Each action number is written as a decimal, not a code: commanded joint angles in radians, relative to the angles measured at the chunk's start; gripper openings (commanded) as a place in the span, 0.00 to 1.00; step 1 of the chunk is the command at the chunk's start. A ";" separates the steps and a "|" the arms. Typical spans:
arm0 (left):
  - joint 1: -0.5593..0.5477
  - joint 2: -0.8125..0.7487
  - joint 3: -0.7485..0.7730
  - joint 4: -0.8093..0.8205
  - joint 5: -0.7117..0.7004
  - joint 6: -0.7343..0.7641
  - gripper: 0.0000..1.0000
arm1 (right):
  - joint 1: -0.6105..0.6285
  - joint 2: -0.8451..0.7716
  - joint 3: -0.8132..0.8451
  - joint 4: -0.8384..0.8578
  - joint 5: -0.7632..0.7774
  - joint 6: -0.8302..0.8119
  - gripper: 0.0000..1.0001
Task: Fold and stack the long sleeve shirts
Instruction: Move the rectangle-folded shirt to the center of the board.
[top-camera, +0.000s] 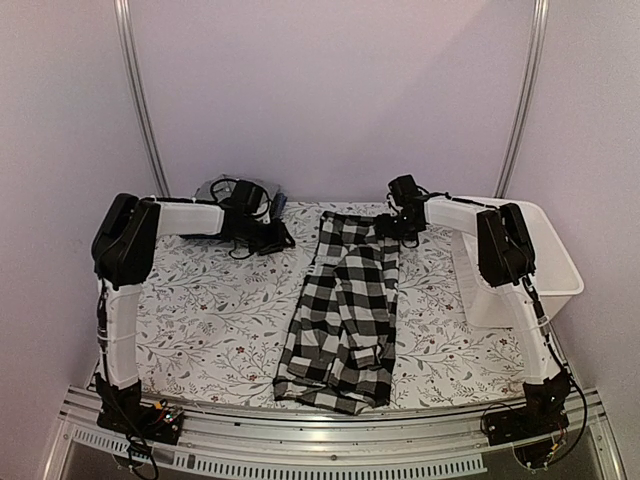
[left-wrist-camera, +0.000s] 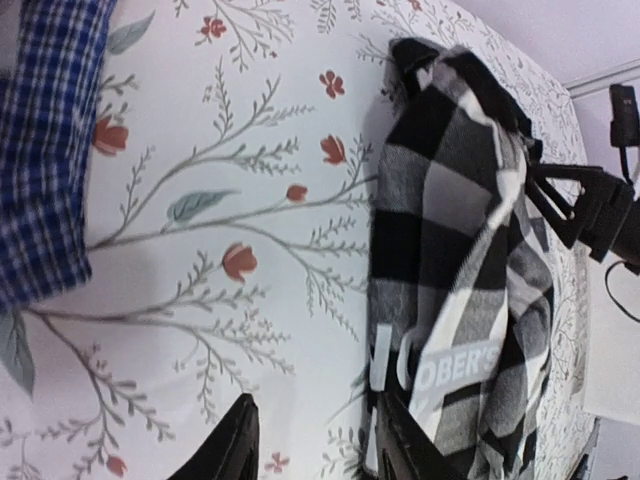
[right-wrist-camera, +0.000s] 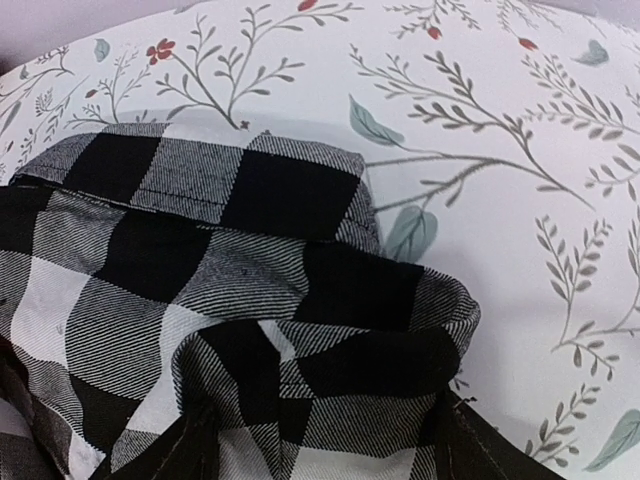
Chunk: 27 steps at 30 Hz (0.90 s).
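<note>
The black-and-white checked shirt (top-camera: 345, 300) lies folded into a long strip down the middle of the floral tablecloth. My right gripper (top-camera: 392, 225) sits at its far right corner. In the right wrist view the jaws (right-wrist-camera: 330, 450) stand wide apart and a puffed fold of the checked cloth (right-wrist-camera: 330, 340) lies between the fingers without being squeezed. My left gripper (top-camera: 272, 238) hovers just left of the shirt's far end, open. Bare tablecloth lies between its fingers (left-wrist-camera: 315, 445), and the right finger is beside the large lettering on the shirt. A blue checked shirt (left-wrist-camera: 40, 150) lies at the far left, in a stack with a grey one (top-camera: 212, 187).
A white plastic basket (top-camera: 540, 270) stands at the right edge of the table, under the right arm. Metal frame posts rise at the back corners. A rail runs along the near edge by the arm bases.
</note>
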 joint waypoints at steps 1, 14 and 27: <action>-0.038 -0.186 -0.251 0.087 0.015 -0.054 0.40 | 0.005 0.098 0.116 -0.060 -0.074 -0.079 0.73; -0.260 -0.494 -0.750 0.163 0.086 -0.159 0.50 | 0.082 -0.139 0.058 -0.120 0.083 -0.117 0.92; -0.421 -0.505 -0.885 0.188 0.178 -0.259 0.12 | 0.204 -0.135 0.041 0.114 -0.210 -0.089 0.52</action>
